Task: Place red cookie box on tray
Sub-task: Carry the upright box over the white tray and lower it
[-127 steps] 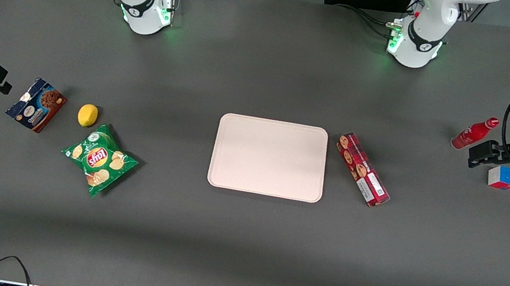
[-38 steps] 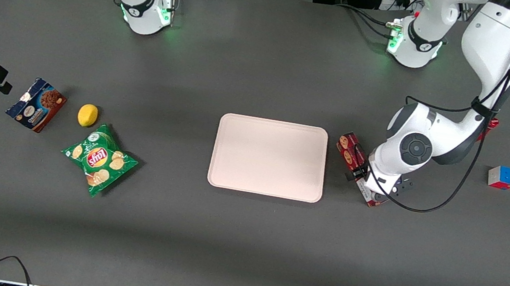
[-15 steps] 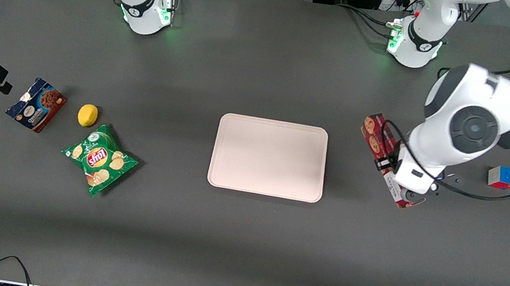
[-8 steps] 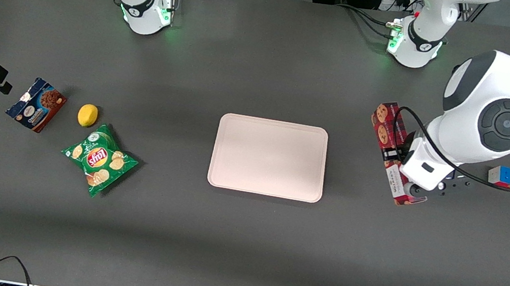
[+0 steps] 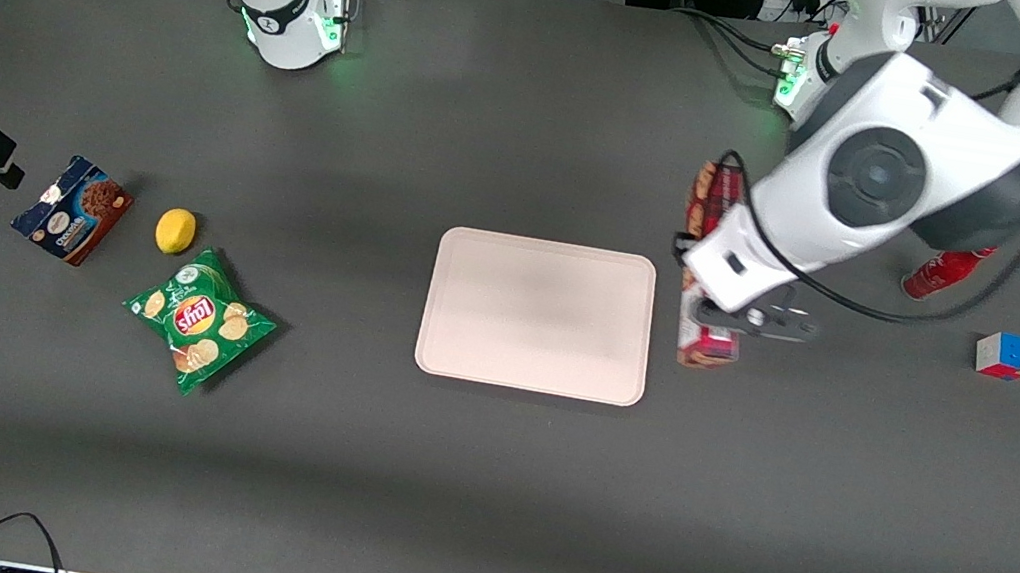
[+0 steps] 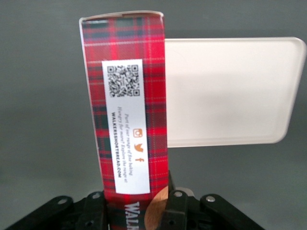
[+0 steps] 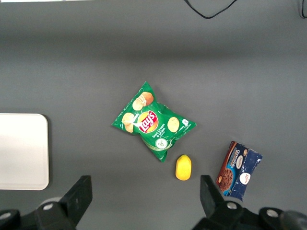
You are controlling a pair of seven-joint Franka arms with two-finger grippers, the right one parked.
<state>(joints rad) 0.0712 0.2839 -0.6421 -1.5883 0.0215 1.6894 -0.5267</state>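
Note:
The red cookie box (image 5: 713, 204) is a long red plaid carton, held up off the table in my left gripper (image 5: 719, 306). It hangs just beside the tray's short edge, toward the working arm's end. The tray (image 5: 537, 315) is pale pinkish-cream and lies flat mid-table with nothing on it. In the left wrist view the box (image 6: 129, 110) stands between the black fingers (image 6: 177, 211), which press on both its sides. My left gripper (image 6: 136, 213) is shut on it. The tray (image 6: 230, 91) shows below and beside the box.
A red bottle (image 5: 941, 270) and a coloured cube (image 5: 1005, 355) lie toward the working arm's end. A green chips bag (image 5: 200, 318), a lemon (image 5: 176, 231) and a dark-blue chocolate cookie box (image 5: 73, 208) lie toward the parked arm's end.
My left gripper took hold of the red cookie box, lifted it off the table and has now carried it sideways to the tray's edge. The box has turned more parallel to that edge.

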